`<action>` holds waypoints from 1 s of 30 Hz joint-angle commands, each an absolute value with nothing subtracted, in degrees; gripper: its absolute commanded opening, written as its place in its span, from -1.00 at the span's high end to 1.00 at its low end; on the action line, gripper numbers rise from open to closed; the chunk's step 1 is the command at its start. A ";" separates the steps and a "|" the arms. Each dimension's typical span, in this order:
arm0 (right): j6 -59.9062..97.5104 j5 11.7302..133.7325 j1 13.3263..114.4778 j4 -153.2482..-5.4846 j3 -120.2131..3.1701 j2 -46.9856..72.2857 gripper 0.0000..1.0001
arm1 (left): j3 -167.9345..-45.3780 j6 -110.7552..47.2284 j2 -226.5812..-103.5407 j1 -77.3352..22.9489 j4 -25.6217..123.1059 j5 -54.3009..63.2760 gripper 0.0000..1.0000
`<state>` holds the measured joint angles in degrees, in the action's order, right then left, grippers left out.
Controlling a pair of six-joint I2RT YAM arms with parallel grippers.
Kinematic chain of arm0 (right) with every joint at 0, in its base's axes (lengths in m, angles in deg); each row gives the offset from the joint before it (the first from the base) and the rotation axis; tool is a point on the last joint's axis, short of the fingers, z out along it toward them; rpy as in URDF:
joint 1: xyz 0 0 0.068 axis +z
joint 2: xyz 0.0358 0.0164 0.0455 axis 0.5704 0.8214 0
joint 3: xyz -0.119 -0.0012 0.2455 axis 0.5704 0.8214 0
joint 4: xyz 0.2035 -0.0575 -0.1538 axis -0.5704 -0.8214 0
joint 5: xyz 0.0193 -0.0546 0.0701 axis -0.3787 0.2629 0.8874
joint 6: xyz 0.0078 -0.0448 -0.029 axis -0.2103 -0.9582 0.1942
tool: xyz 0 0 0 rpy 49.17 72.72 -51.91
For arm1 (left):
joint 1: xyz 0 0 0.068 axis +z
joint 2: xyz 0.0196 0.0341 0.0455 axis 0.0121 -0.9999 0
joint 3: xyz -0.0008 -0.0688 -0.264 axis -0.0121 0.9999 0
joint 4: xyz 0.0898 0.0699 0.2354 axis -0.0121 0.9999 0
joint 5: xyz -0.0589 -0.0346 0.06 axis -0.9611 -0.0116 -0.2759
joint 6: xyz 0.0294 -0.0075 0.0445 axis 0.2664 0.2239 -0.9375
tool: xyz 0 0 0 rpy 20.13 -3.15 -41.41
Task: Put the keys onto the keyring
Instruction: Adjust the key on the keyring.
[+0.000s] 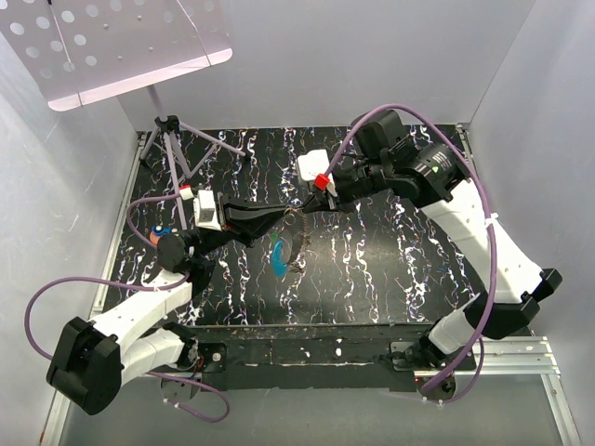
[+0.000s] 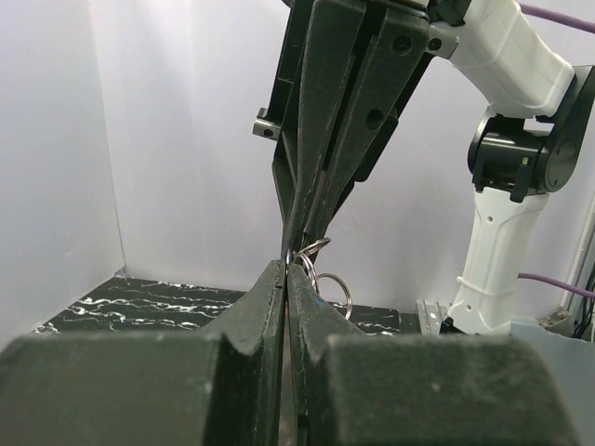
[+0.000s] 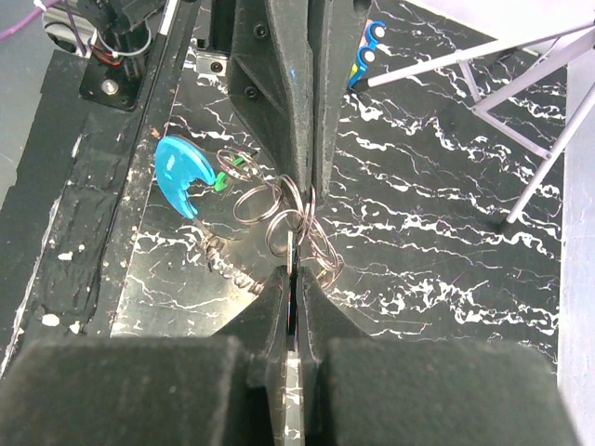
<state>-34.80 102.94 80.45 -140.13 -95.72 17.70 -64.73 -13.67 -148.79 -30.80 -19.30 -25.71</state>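
The job looks to be midway, at the threading step itself. Above the middle of the bench (image 1: 400, 269) the two arms meet tip to tip. The left tool (image 2: 285, 267) is pressed together and, as far as I can see, pinches the wire of the keyring (image 3: 276, 214), a cluster of overlapping silvery loops held right at its tip. The right tool (image 3: 294, 272) is pressed together too, nipping a thin flat key blade (image 3: 292, 247) whose end reaches up among the loops (its coloured head is hidden between the pads, so I cannot say which key it is). Whether the blade has slipped under the wire or only lies against it is too fine to tell.

In the right wrist view a blue crescent-shaped fob (image 3: 177, 175) sits at 10 o'clock of the loops, with a small green piece (image 3: 223, 177) between it and them. It seems linked to the cluster. What is left, by my reckoning, is to work the pinched key fully round the wire, then any further keys, which I cannot find in these views.
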 commanded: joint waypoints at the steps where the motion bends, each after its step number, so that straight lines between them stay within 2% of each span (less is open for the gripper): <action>1: -35.91 100.69 81.71 -144.24 -99.69 19.19 0.97 | -65.33 -15.57 -146.78 -30.58 -18.07 -23.55 1.00; 19: -39.60 89.88 85.92 -157.87 -109.18 27.01 0.97 | -64.72 -9.51 -146.17 -30.22 -17.53 -15.55 1.00; 30: -40.31 90.23 87.33 -161.56 -110.15 29.39 0.94 | -62.27 -4.76 -147.66 -30.22 -22.53 -11.95 1.00</action>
